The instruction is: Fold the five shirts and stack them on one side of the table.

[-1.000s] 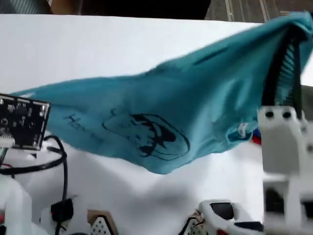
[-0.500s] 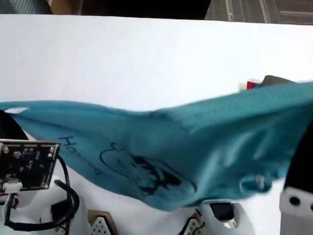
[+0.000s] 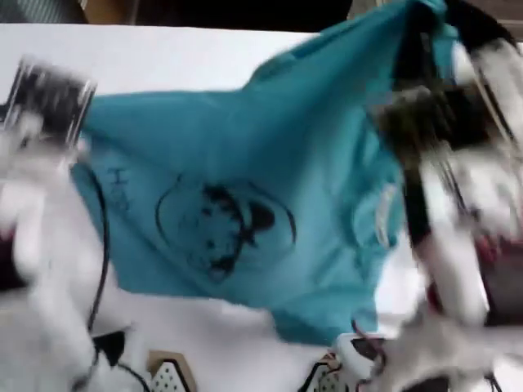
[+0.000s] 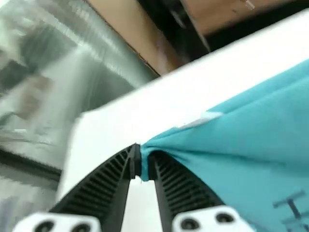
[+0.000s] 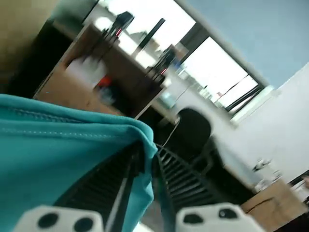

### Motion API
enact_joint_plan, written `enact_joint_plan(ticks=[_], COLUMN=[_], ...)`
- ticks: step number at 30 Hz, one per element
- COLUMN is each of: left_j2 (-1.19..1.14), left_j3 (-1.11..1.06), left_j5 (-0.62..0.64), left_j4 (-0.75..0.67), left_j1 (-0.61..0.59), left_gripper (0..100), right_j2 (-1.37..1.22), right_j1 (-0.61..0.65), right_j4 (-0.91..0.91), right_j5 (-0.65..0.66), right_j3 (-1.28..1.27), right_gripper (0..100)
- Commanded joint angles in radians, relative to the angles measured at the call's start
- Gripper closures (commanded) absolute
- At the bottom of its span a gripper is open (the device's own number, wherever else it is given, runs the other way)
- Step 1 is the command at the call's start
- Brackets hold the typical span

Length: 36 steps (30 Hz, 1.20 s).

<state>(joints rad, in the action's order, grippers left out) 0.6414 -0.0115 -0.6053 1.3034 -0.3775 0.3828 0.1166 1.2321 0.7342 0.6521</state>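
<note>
A teal shirt [image 3: 245, 196] with a dark face print hangs spread in the air over the white table [image 3: 180, 57], held at two corners. My left gripper [image 4: 143, 166] is shut on one corner of the teal shirt [image 4: 241, 145]; in the high view that arm [image 3: 41, 122] is at the left. My right gripper [image 5: 147, 164] is shut on another edge of the teal shirt [image 5: 58, 159], lifted high; its arm [image 3: 441, 122] shows at the upper right of the high view. The shirt's lower hem droops toward the near table edge.
Arm bases and cables [image 3: 106, 343] stand along the near edge of the table. Beyond the far edge is a dark gap and wooden furniture [image 4: 140, 34]. The right wrist view looks out at room furniture and a window [image 5: 193, 53].
Both arms have swung up and toward the far side, raising the shirt from a low stretched band to a hanging spread with the print facing the camera. Both grips held.
</note>
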Motion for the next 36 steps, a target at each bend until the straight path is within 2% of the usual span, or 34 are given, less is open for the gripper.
enact_joint_plan(ticks=[1,6,9,13,17,22,26,31,36], left_j2=[-0.206,-0.45,-0.572,-0.729,-0.898,-1.073,-1.135,-1.105,-0.988], left_j3=[0.004,0.015,0.108,0.328,0.544,0.739,0.857,0.839,0.624], left_j5=[0.002,-0.002,-0.021,-0.025,-0.025,-0.058,-0.1,-0.101,-0.149], left_j4=[-0.1,-0.227,-0.224,-0.123,0.055,0.324,0.482,0.485,0.485], left_j1=[0.034,0.035,0.035,0.035,0.035,0.035,0.035,0.017,0.037], left_gripper=[98,98,98,98,98,98,98,98,98], right_j2=[-0.104,-0.277,-0.395,-0.495,-0.555,-0.561,-0.518,-0.475,-0.414], right_j1=[-0.008,-0.016,-0.021,-0.025,-0.021,-0.027,-0.031,-0.031,-0.031], right_j4=[-0.12,-0.312,-0.438,-0.61,-0.654,-0.435,-0.234,-0.071,0.064], right_j5=[0.0,0.006,0.005,0.0,0.0,0.0,0.0,0.002,0.0], right_j3=[-0.152,-0.299,-0.301,-0.301,-0.307,-0.307,-0.307,-0.307,-0.308], right_gripper=[97.8,97.8,97.8,97.8,97.8,97.8,97.8,97.8,97.8])
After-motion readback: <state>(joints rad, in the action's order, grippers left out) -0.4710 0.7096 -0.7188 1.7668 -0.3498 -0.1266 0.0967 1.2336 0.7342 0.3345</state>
